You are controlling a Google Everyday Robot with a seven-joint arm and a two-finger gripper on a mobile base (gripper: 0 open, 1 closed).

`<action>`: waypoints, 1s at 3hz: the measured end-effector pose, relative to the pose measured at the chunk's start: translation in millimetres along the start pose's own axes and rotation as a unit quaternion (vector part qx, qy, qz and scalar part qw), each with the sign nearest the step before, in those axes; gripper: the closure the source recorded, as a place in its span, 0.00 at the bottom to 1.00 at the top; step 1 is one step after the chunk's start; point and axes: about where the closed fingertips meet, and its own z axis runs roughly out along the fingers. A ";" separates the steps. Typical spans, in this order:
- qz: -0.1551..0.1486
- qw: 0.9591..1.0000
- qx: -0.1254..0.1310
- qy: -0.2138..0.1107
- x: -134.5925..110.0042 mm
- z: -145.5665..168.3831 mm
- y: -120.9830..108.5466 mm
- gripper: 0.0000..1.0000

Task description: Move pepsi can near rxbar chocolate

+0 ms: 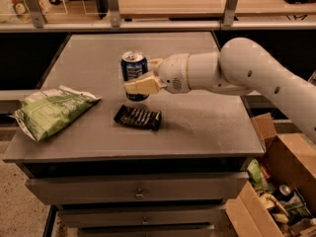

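Observation:
The pepsi can (134,69) is blue with a silver top and stands upright just above the table, held in my gripper (140,78). The gripper comes in from the right on a white arm and is shut on the can, one pale finger (139,86) across its front. The rxbar chocolate (138,117) is a flat dark wrapper lying on the grey table (207,117), just below and in front of the can. The can's bottom is close above the table behind the bar.
A green chip bag (52,110) lies at the table's left front edge. An open cardboard box (276,181) with clutter stands on the floor at the right. Drawers sit under the tabletop. A shelf rail runs behind the table.

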 end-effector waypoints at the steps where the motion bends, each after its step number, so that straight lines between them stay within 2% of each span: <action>1: 0.005 1.000 0.006 -0.002 7.5 2.1 -1.5 0.73; 3: 0.016 1.000 0.020 -0.006 20.4 -10.1 9.4 0.27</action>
